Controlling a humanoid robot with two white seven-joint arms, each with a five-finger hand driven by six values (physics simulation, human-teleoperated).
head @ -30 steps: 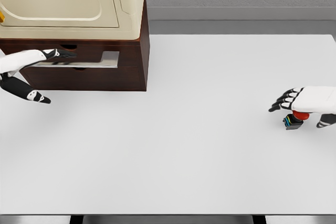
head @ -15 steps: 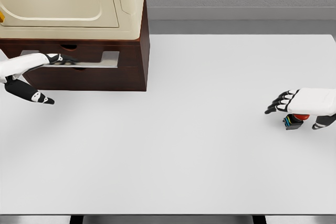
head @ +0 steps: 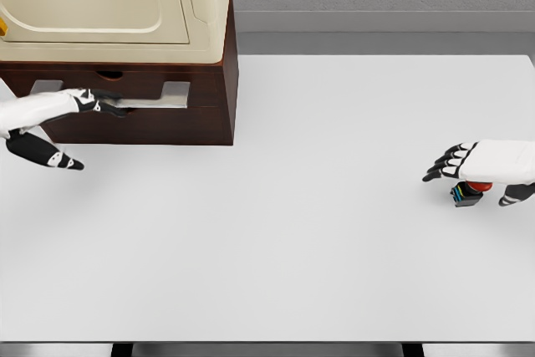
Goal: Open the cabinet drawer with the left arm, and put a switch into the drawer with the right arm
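**Two hands at work: one at the drawer, one above the switch**

Two white arms frame your view across the white worktop (head: 318,206). At far left, your left hand (head: 90,101) reaches into the front of the dark wooden cabinet (head: 209,114), its dark fingertips at the pale handle of the drawer (head: 150,102), which is still shut; whether the fingers are hooked on the handle cannot be told from here, and the thumb juts down and away, clear of the wood. A cream appliance (head: 109,6) sits on top of the cabinet.

At far right, well apart from the cabinet, your right hand (head: 468,165) hangs palm-down just over the switch (head: 468,192), fingers loosely curled and pointing left, thumb low on the far side, gripping nothing as yet. The switch stands on the worktop near its right edge: a small dark block with a red button on top, mostly hidden beneath the palm.

Expect the switch to be light, rigid and small enough to tip or skid if nudged. Take it by the block's opposite side faces, thumb against fingers, rather than by the rounded button, which looks likelier to slip.
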